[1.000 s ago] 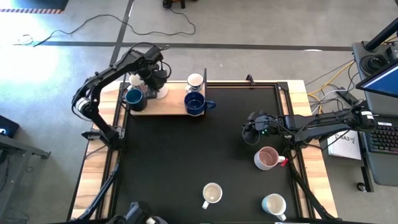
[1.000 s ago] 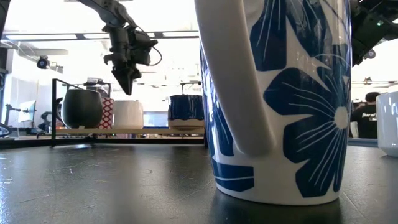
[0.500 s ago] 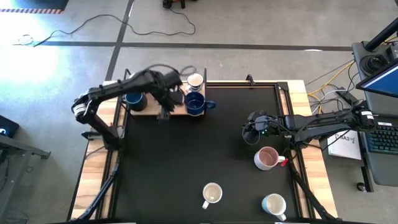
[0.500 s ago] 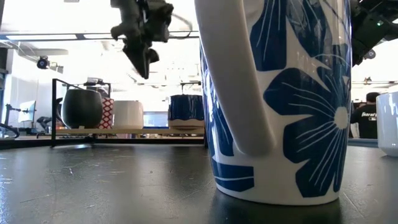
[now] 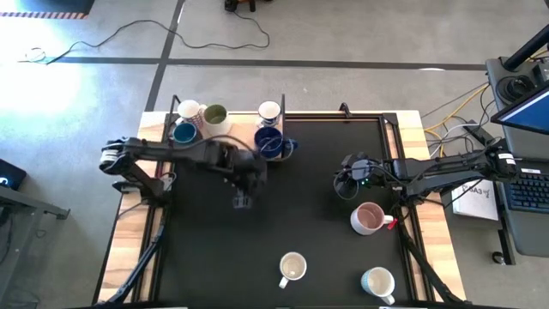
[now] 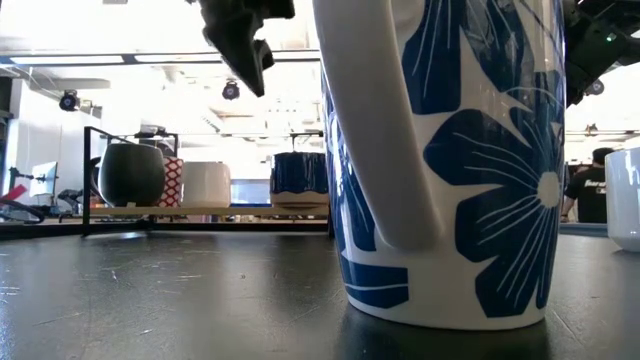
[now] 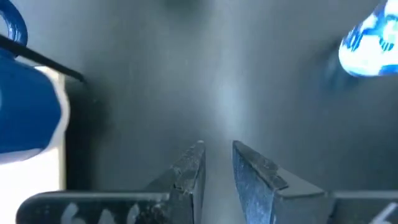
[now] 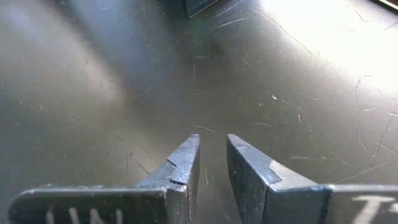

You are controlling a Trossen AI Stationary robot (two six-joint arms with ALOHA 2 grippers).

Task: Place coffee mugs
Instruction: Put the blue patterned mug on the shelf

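- My left gripper (image 5: 243, 201) hangs over the bare dark counter (image 5: 300, 172), in front of the wooden shelf (image 5: 225, 140); its fingers (image 7: 186, 171) stand a narrow gap apart with nothing between them.
- My right gripper (image 5: 342, 184) waits low over the counter on the right side, fingers (image 8: 180, 165) likewise slightly apart and empty.
- On the shelf at the far left corner I see five coffee mugs: a white printed mug (image 5: 188, 111), an olive-green-inside mug (image 5: 215, 114), a dark blue mug (image 5: 184, 133), a second dark blue mug (image 5: 269, 142) and a white mug (image 5: 269, 112) behind it.
- The pink mug (image 5: 369, 218) sits on the counter just beside my right arm.
- A cream mug (image 5: 292, 268) and a blue-flowered white mug (image 5: 377, 281) stand near the front edge; the flowered one fills the low view.
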